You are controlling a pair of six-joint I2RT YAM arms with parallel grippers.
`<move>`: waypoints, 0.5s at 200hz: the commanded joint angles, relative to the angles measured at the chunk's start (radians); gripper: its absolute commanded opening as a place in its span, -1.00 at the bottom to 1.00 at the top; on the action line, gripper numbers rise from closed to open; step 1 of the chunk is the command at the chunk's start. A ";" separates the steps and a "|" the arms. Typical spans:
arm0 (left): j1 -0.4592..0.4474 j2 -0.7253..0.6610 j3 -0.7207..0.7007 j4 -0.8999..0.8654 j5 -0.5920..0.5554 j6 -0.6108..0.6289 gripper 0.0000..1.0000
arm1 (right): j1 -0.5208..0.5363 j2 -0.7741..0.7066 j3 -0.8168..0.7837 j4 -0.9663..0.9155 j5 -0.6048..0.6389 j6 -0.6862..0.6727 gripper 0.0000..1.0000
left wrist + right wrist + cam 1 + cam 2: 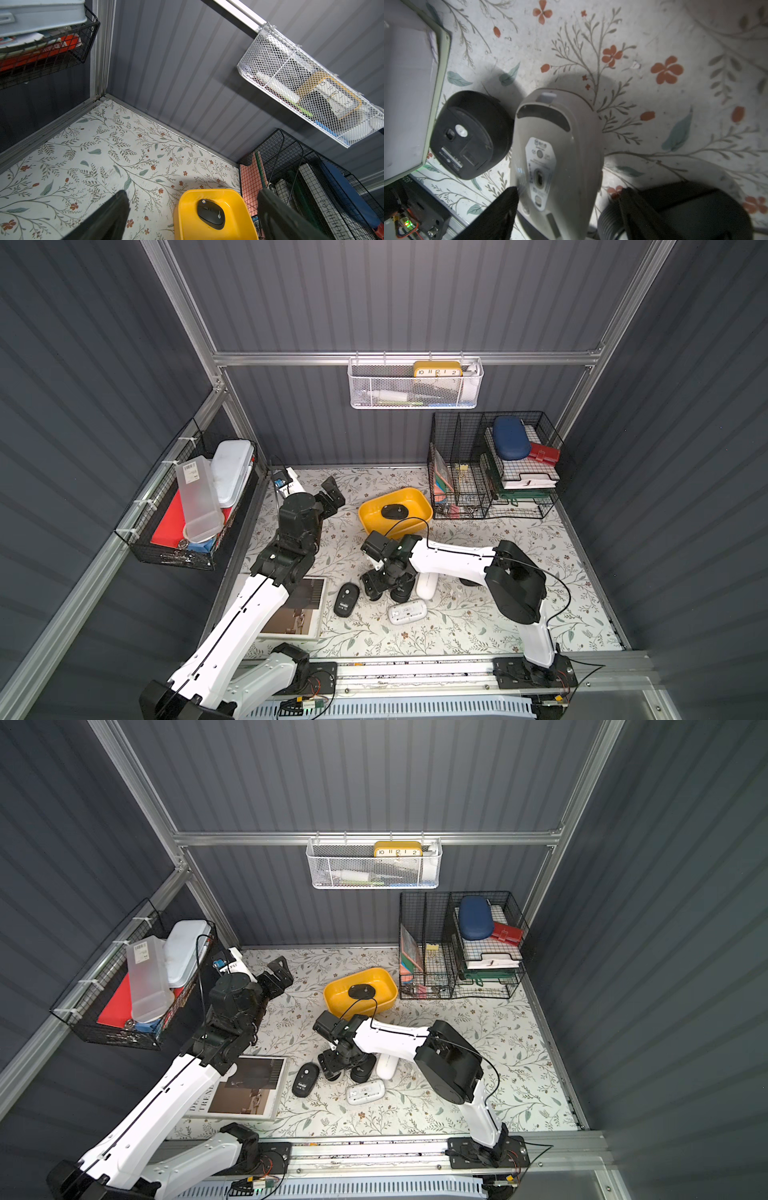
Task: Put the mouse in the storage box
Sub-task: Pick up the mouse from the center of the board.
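The storage box (419,506) (384,982) (239,218) is a mustard-yellow bin at the back middle, with a black mouse (395,511) (211,214) lying in it. My left gripper (332,497) (192,199) hangs open and empty left of the box. My right gripper (384,587) (568,190) is low over a cluster of mice, jaws open. In the right wrist view a white mouse (558,149) (407,612) lies belly-up between the fingers; one finger (506,205) is at its side, the other stands apart from it. An upturned black mouse (347,599) (471,135) lies beside it.
A ribbed black mouse (679,209) and another white mouse (427,585) lie close by the right gripper. A magazine (301,605) lies front left. A black wire organiser (494,472) stands back right, a white mesh basket (415,385) hangs above, and a wire basket (187,510) hangs left.
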 commanded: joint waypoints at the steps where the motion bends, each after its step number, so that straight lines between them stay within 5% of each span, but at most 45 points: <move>1: 0.006 0.001 -0.014 0.028 -0.008 -0.003 0.99 | -0.010 0.032 0.027 -0.021 -0.048 -0.006 0.64; 100: 0.006 0.020 -0.007 0.033 -0.005 0.004 0.98 | -0.014 0.105 0.106 -0.064 -0.048 -0.009 0.43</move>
